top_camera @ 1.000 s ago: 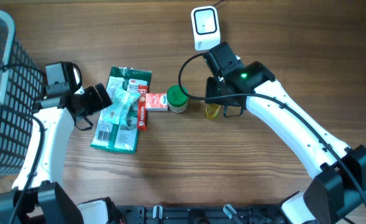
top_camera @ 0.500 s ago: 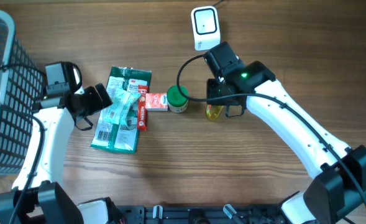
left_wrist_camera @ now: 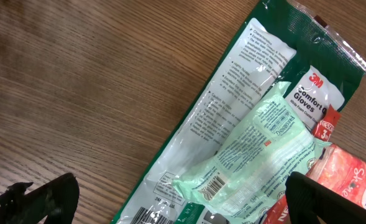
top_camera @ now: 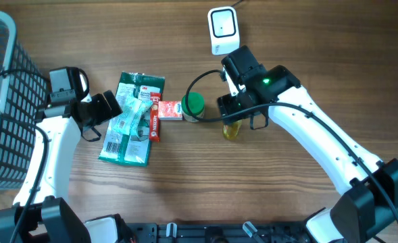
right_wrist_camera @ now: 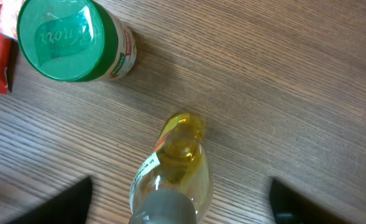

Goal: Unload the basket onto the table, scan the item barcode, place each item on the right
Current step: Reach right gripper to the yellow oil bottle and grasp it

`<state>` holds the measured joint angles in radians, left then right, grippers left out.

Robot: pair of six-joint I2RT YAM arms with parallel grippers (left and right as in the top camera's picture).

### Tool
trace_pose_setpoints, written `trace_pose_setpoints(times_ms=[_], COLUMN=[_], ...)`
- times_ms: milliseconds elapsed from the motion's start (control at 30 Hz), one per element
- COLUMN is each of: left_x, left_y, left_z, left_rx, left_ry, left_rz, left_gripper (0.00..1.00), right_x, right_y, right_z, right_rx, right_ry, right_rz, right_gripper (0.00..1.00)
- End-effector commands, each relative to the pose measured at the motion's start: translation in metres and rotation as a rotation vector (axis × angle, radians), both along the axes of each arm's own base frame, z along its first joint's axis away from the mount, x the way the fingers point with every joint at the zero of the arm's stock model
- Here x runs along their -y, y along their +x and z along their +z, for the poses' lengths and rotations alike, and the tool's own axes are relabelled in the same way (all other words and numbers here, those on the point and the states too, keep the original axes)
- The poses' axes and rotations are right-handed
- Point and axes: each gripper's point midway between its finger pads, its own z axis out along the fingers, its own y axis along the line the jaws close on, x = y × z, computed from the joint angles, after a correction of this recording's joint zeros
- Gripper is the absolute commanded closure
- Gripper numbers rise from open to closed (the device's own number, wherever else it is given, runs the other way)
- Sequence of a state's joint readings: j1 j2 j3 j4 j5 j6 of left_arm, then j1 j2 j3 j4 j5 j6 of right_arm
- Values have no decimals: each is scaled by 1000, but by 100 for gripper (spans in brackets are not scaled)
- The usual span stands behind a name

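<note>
While the yellow bottle (right_wrist_camera: 176, 165) lies between its wide-spread fingers (right_wrist_camera: 71, 199), the right hand (right_wrist_camera: 179, 186) grips nothing; the left hand (left_wrist_camera: 179, 186) hangs fully open, empty, over the glove packet (left_wrist_camera: 232, 124).

A dark grey plastic mesh basket (top_camera: 6, 94) stands at the nine o'clock edge of the brown wood-grain table (top_camera: 199, 196). Towards the middle, a long green plastic packet of 3M comfort gloves (top_camera: 126, 145) lies flat. A pale green printed pouch (top_camera: 132, 116) rests across it with a barcode facing up. At the packet's three o'clock, a slim red stick sachet (top_camera: 155, 125) touches its edge, and a small red-and-white pack (top_camera: 170, 110) lies just beside that. A squat jar with a round green lid (top_camera: 192, 105) stands upright at that pack's three o'clock, right against it.
</note>
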<state>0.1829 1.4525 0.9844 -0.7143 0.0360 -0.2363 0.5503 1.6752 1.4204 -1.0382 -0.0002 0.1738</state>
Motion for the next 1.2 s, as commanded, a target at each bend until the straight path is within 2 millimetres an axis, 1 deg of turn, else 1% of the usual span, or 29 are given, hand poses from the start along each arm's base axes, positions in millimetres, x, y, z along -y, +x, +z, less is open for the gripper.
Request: trace_pose_setpoints(times_ms=[0,67,167,233,267,333,433,633,733,800,867,933,967,1000,1033,1100,1167], left_x=[3,3,3,3,3,3,3,3,3,3,3,3,3,3,3,3,3], left_y=[-1,-1,-1,-1,-1,-1,-1,-1,-1,-1,-1,-1,-1,-1,-1,-1,-1], left_z=[-3,-3,-3,-3,-3,-3,-3,-3,-3,-3,-3,-3,-3,-3,-3,-3,-3], left_rx=[-7,-7,-7,-7,-7,-7,-7,-7,-7,-7,-7,-7,-7,-7,-7,-7,-7], left_ry=[-1,-1,-1,-1,-1,-1,-1,-1,-1,-1,-1,-1,-1,-1,-1,-1,-1], left_rz=[-25,-25,-25,-25,-25,-25,-25,-25,-25,-25,-25,-25,-25,-25,-25,-25,-25], left_gripper=[0,0,0,0,0,0,0,0,0,0,0,0,0,0,0,0,0], right_x=[-7,-8,-7,-5,-4,-1,1,-1,-5,-3,2,5,6,4,2,0,-1], right_y=[5,6,4,1,-1,-5,-9,-14,-23,-24,-21,-16,-13,-11,-10,-12,-13], right_z=[21,20,17,13,10,5,2,-1,-13,-21,-22,-21,-20,-20,-19,-19,-20], right_rx=[48,47,26,-7,-22,-52,-75,-95,-107,-96,-72,-40,-28,-19,-14,-28,-36], right_ry=[54,63,80,95,102,111,115,115,91,73,48,31,29,35,43,56,58], right_rz=[-10,-33,-115,-215,-264,-352,-417,-423,-398,-391,-375,-383,-384,-375,-370,-365,-362], right_gripper=[0,0,0,2,3,9,14,17,17,17,17,22,28,39,45,43,36])
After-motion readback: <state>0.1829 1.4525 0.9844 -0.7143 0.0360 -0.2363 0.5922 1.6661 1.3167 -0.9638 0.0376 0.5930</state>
